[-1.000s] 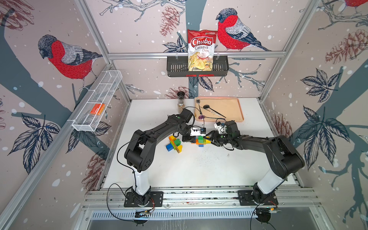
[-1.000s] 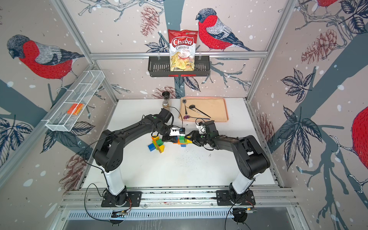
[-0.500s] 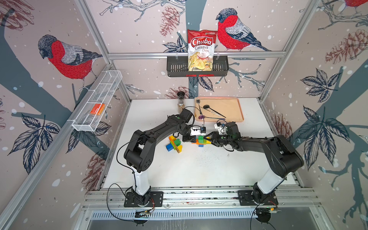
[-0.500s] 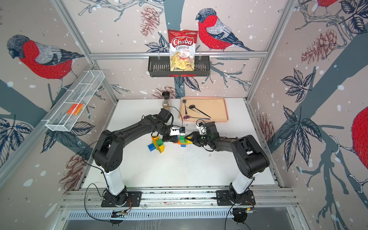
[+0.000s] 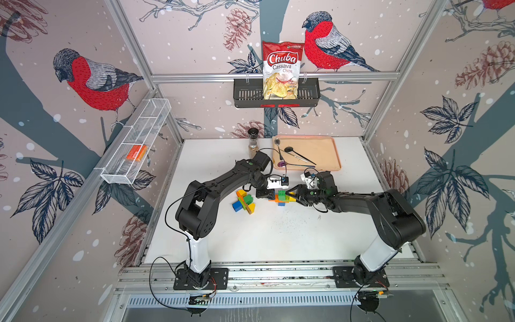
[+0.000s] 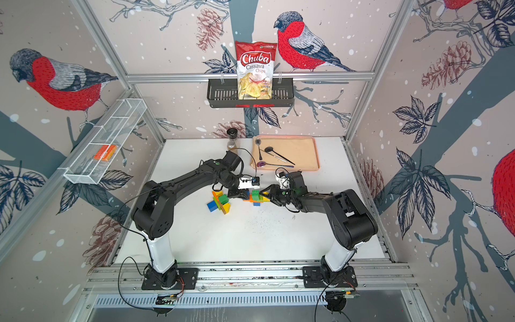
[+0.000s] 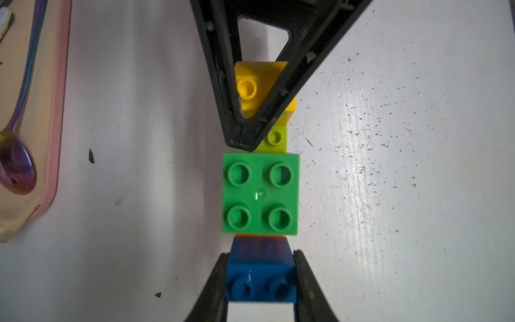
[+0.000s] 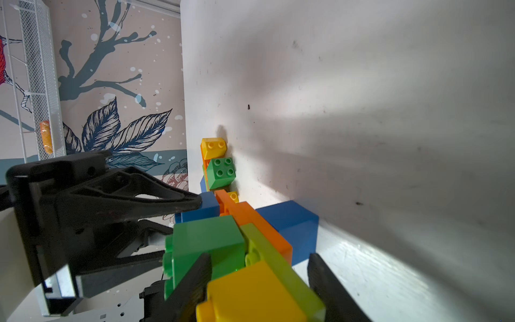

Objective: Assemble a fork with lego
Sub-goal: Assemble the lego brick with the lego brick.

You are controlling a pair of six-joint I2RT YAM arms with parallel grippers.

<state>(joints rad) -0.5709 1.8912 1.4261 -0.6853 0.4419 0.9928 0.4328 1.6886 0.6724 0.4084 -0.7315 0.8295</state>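
My left gripper [image 7: 260, 258] is clamped on the blue brick [image 7: 260, 281], bracing the lego fork [image 5: 282, 196] between my grippers; my right gripper [image 8: 259, 264] straddles the yellow brick [image 8: 250, 295] opposite, grip unclear, probably to press it home.

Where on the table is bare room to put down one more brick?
Crowded: the middle, where the left tool and the right tool meet at the lego assembly, beside the loose brick cluster. Free: the front strip of the table, between these bricks and the mounting rail; the right side, between the tray and the right arm.
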